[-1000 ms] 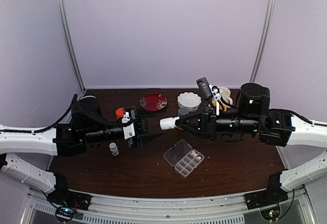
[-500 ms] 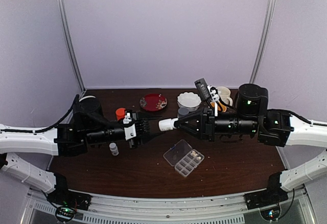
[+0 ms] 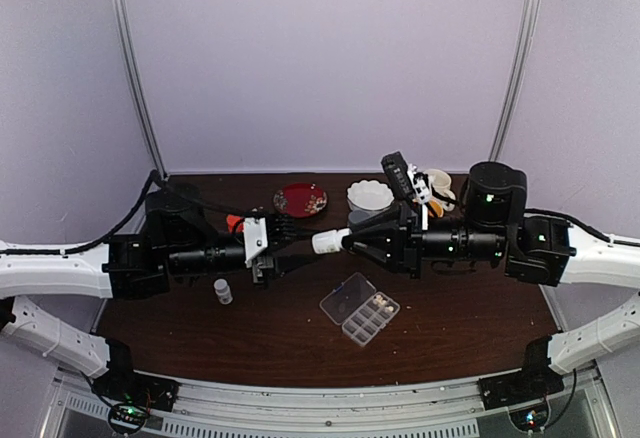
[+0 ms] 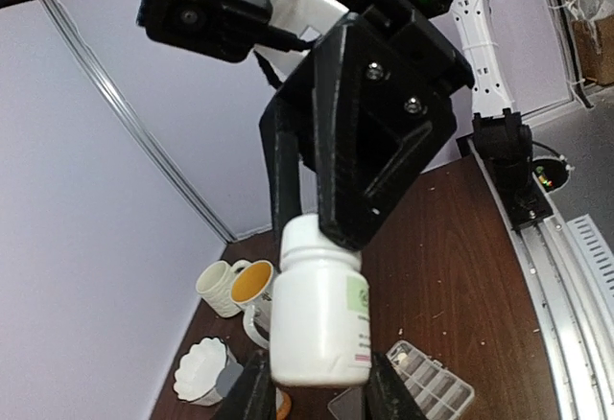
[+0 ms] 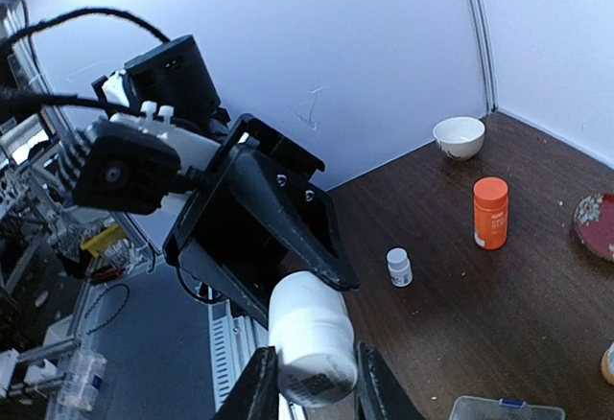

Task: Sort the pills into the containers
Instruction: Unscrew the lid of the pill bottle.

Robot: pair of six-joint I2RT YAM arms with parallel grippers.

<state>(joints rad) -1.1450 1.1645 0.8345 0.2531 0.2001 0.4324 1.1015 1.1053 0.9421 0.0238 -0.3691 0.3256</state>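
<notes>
While the right hand [image 3: 345, 243] clamps one end of a white bottle [image 3: 326, 242] and holds it in mid-air at the centre of the overhead view, the left hand [image 3: 293, 234] meets it from the opposite side. Its fingers [image 4: 254, 393] flank the bottle's other end, close against it, but I cannot tell whether they press.

Just below and right of the bottle, one clear organiser box [image 3: 342, 302] lies on the dark surface [image 3: 450, 333], its lid folded open toward the upper left. Several of its compartments [image 3: 362, 330] hold pale pills [image 3: 380, 305], too small to count.

Left of the box stands one small white-capped vial [image 3: 222, 291]. Above it, one orange bottle [image 5: 490, 214] is partly hidden by the left arm. Along the back edge sit one red plate [image 3: 300, 199] and two bowls, one scalloped [image 3: 370, 195] and one plain [image 5: 459, 137]. There are also two mugs, one white [image 4: 216, 286] and one yellow inside [image 4: 251, 284].
</notes>
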